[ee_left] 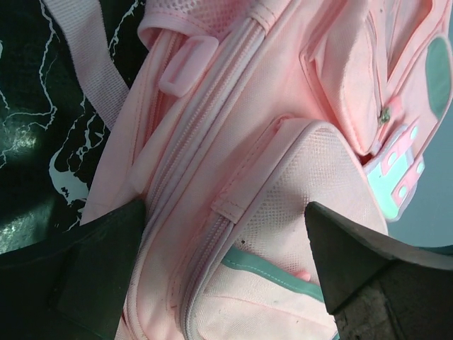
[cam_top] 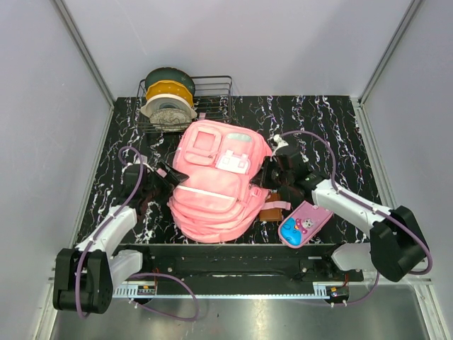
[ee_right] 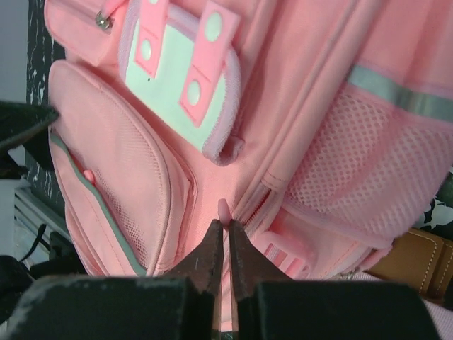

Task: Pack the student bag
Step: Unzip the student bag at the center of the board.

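Two claws sit by the student bag [cam_top: 212,188], one on each side. The big pink bag lies flat in the middle of the black table [cam_top: 318,127], with its front pockets facing up.

The left gripper [cam_top: 164,172] is at the bag's left side. Its fingers [ee_left: 106,269] stand wide apart over a long zipper line and grasp nothing. I cannot tell if they touch the cloth.

The right gripper [cam_top: 267,172] is at the bag's right side. Its two fingers [ee_right: 205,255] are pressed almost together. A small pink tab [ee_right: 224,209] next to a zipper is pinched at their tips.

A little pink pencil case [cam_top: 304,223] with a cartoon on it lies close to the near edge, just to the right of the bag. A brown leather thing [cam_top: 271,212] lies between the pencil case and the bag, right beside the bag.

A wire basket [cam_top: 216,88] stands in the far left corner of the table. It holds three round plates in a row: a green plate [cam_top: 170,76] at the back, a yellow plate [cam_top: 170,91] in the middle and a white plate [cam_top: 168,110] in front.
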`<state>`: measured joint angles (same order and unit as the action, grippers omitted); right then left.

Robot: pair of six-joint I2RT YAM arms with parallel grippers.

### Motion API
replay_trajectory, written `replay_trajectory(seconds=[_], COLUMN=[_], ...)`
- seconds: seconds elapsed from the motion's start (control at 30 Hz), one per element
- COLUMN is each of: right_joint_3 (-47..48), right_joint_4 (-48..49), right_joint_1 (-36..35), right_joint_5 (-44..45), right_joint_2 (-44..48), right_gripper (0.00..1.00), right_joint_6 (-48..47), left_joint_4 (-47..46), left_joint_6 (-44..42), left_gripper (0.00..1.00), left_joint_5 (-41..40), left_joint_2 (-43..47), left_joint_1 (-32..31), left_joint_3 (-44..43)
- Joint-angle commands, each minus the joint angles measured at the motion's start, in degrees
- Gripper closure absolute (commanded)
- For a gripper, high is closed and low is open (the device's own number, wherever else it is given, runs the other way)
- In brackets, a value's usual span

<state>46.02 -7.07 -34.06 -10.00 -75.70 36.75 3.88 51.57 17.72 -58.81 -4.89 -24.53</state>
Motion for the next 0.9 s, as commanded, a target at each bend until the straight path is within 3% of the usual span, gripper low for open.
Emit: replay_trajectory(seconds=[0.0, 0.17, 0.33, 0.53, 0.63, 0.67, 0.77, 0.8, 0.87], right_joint_3=[-1.9, -3.7, -3.9, 0.2, 2.7, 2.9, 3.3, 3.5, 4.0], right_joint_4=[2.4, 2.7, 5.0, 5.4, 1.6, 1.0, -1.1, -1.8, -3.3], right_joint_1=[-1.8, -2.1, -2.1, -2.1, -2.1, -2.1, -2.1, -2.0, -1.6], right_joint_5=[-11.3, -14.2, -14.0, -20.9, -21.9, -20.5, -15.2, -10.5, -5.9], right_joint_2=[2.1, 2.5, 0.7, -3.0, -3.5, -2.8, 2.2, 3.7, 8.0], right_gripper=[1.00, 1.00, 1.00, 0.90, 0.75, 0.60, 0.43, 0.33, 0.25], right_joint_6=[-6.1, -9.8, -9.5, -11.6, -14.4, -14.5, -15.0, -14.9, -15.0], left_joint_4=[-12.2, -12.3, -5.5, -2.3, -0.6, 0.9, 3.7, 5.0, 9.0], left_joint_6=[4.6, 3.0, -7.3, -13.0, -15.8, -16.1, -17.6, -18.9, -20.5], left_gripper=[0.01, 0.04, 0.02, 0.01, 0.01, 0.01, 0.01, 0.01, 0.01], left_joint_5=[1.4, 2.1, 5.5, 12.5, 16.1, 17.3, 17.4, 16.7, 14.3], left_joint_2=[-1.3, -3.8, -9.5, -17.5, -22.2, -23.1, -23.7, -22.7, -20.1], left_joint_1=[-0.3, 0.3, 0.4, 0.2, -0.7, -0.7, -1.4, -1.5, -1.5], left_joint_3=[0.0, -3.5, -15.4, -26.9, -32.3, -33.8, -37.7, -38.6, -38.9])
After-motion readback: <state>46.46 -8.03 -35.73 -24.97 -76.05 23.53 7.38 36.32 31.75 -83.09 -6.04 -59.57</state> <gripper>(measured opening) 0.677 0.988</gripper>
